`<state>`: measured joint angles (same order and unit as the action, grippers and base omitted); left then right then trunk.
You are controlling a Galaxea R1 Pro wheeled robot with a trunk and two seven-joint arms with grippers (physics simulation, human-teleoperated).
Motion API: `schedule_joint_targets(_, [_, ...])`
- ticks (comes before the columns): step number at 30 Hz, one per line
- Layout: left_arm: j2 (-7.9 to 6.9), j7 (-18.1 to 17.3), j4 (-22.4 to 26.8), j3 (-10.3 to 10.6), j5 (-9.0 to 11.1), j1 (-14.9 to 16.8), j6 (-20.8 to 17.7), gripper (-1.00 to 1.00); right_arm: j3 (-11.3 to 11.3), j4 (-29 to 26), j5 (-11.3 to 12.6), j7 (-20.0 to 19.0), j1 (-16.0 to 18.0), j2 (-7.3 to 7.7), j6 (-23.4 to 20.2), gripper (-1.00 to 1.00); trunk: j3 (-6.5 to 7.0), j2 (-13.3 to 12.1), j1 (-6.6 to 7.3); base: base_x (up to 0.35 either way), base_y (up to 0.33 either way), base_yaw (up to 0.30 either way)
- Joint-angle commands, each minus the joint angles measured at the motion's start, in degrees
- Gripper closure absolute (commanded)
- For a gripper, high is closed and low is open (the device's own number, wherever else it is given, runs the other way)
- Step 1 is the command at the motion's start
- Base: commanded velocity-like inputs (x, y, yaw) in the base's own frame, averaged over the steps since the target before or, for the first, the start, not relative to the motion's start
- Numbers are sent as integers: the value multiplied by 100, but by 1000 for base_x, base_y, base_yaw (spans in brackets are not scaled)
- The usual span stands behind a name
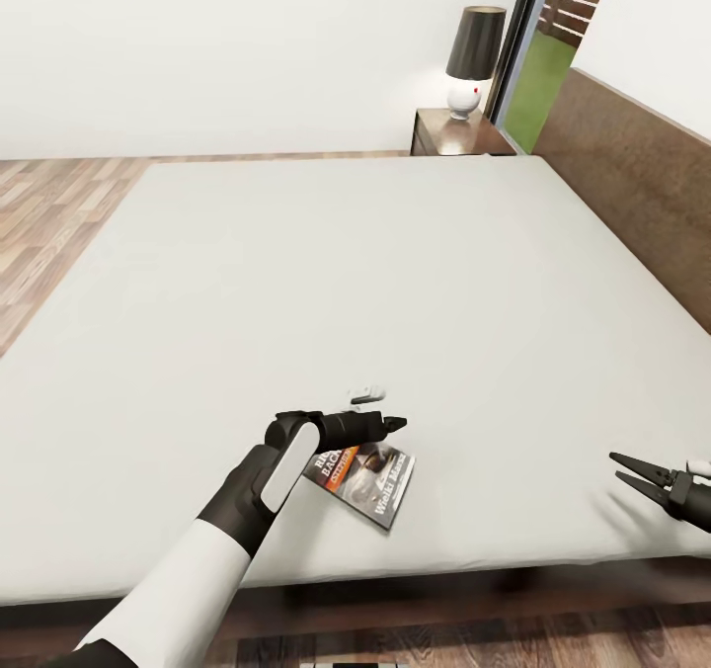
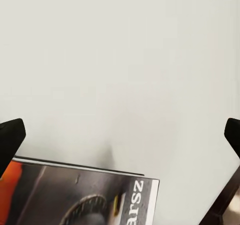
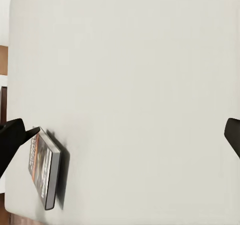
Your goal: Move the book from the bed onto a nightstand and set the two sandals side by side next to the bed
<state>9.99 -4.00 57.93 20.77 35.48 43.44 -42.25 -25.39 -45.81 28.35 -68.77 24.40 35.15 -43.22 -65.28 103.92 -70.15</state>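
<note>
Bedroom in a home, simulator render. Big low bed (image 1: 326,283) w/ plain pale mattress fills most of head view; dark wood headboard (image 1: 632,169) runs along its 3 o'clock side. At approx 1 o'clock, small dark wood nightstand (image 1: 456,134) by bed corner w/ lamp (image 1: 472,60) on top: white base, black shade. White wall (image 1: 217,45) behind, wood-plank floor (image 1: 49,204) at 10 o'clock, tall dark-framed window (image 1: 538,65) w/ greenery outside. Paperback book (image 1: 370,480) lying on mattress.

Black-shaded lamp (image 1: 472,58) with white round base beside a dark-framed window (image 1: 538,50).
</note>
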Motion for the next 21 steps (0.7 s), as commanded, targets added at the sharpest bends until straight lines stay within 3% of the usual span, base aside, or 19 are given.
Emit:
schedule_joint_targets(1, [1, -13, -1, -5, -66, 1, -21, -100, -1, 2, 22, -5, 3, 1, -38, -100, -4, 1, 0, 0, 0, 0])
schedule_joint_targets(21, [1, -13, -2, -3, -59, 1, -21, -100, 7, 2, 22, -5, 3, 1, -38, -100, -4, 1, 0, -59, 0, 0])
